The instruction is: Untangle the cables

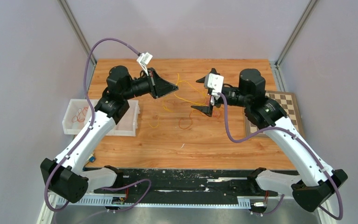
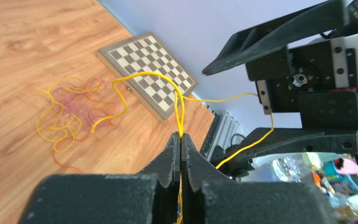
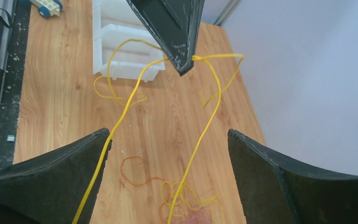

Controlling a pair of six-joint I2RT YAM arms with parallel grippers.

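The left gripper (image 2: 181,140) was clamped tight on a yellow cable (image 2: 180,119), lifting it clear of the table (image 1: 135,154) over the middle, toward the far edge. From the pinch the strand arched in two lines. Both passed above the loose tangle of yellow, orange, red and pink cables (image 2: 72,107) lying on the wood near the middle. They ran across to the right gripper (image 3: 168,135), whose jaws stood wide and held nothing. The yellow lines passed through that gap; one seemed to brush a finger, though the view was too poor to be sure. A white bin (image 1: 121,126) sat at the left edge and a chessboard (image 2: 149,60) at the right edge.
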